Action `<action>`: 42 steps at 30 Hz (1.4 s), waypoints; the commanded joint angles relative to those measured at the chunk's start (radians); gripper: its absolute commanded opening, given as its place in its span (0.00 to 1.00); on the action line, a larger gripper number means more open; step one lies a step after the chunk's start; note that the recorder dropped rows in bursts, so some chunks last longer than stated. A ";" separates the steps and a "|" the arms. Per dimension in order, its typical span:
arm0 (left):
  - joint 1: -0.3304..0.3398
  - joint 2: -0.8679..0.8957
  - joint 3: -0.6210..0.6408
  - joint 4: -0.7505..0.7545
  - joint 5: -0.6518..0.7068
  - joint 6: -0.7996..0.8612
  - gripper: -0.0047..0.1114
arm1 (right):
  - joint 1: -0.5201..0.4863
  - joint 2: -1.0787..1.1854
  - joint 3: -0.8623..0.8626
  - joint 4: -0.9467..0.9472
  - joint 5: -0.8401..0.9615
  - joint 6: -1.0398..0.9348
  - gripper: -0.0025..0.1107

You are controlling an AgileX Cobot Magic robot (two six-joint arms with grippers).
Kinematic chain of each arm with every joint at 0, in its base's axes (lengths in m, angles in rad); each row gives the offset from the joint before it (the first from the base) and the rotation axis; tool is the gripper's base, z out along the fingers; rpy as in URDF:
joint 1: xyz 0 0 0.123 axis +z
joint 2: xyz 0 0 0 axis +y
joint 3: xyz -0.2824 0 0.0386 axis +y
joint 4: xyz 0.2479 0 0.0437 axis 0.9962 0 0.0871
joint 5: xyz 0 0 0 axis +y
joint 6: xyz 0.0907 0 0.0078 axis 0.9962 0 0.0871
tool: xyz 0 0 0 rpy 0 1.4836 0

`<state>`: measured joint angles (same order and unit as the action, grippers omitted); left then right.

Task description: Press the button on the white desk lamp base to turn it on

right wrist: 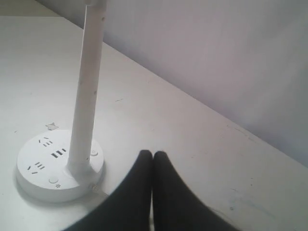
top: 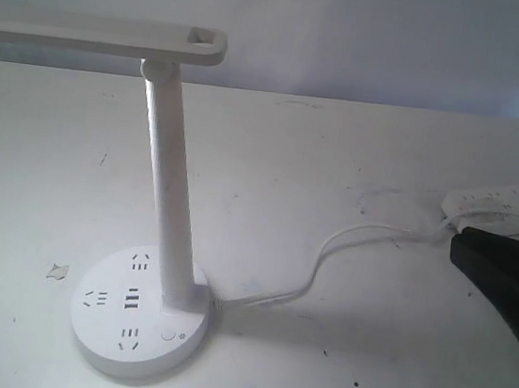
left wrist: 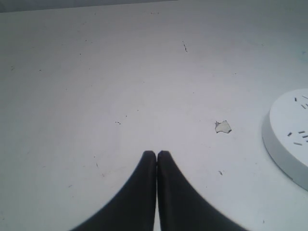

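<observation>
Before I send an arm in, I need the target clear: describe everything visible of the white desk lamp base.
The white desk lamp base is a flat round disc, plastic-looking, resting on the table. Its top carries three groups of dark socket slots, central USB slots, and the button beside the upright stem. A white cord leaves its side.

Exterior view high, angled down; wrist views low over the table [left wrist: 144, 72]; white desk lamp base [top: 103, 328] shared

Left pincer [left wrist: 156, 154] and right pincer [right wrist: 152, 154]: black, curved, tapering to rounded tips, seemingly matte.
</observation>
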<state>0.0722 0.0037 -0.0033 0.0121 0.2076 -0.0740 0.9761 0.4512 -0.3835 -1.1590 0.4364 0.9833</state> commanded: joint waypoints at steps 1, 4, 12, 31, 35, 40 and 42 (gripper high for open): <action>-0.005 -0.004 0.003 -0.003 -0.006 -0.004 0.04 | 0.000 -0.001 0.006 -0.001 0.004 0.010 0.02; -0.005 -0.004 0.003 -0.003 -0.006 -0.004 0.04 | 0.000 -0.001 0.006 -0.001 0.004 0.010 0.02; -0.005 -0.004 0.003 -0.003 -0.006 -0.004 0.04 | -0.083 -0.062 0.006 0.004 -0.043 0.024 0.02; -0.005 -0.004 0.003 -0.003 -0.006 -0.004 0.04 | -0.858 -0.442 0.006 0.004 -0.034 0.024 0.02; -0.005 -0.004 0.003 -0.003 -0.006 -0.004 0.04 | -0.860 -0.451 0.006 0.002 -0.034 0.024 0.02; -0.005 -0.004 0.003 -0.003 -0.006 -0.004 0.04 | -0.860 -0.451 0.006 0.002 -0.034 0.024 0.02; -0.005 -0.004 0.003 -0.003 -0.006 -0.004 0.04 | -0.860 -0.451 0.006 0.002 -0.034 0.024 0.02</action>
<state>0.0722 0.0037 -0.0033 0.0121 0.2076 -0.0740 0.1218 0.0048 -0.3796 -1.1530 0.4016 1.0021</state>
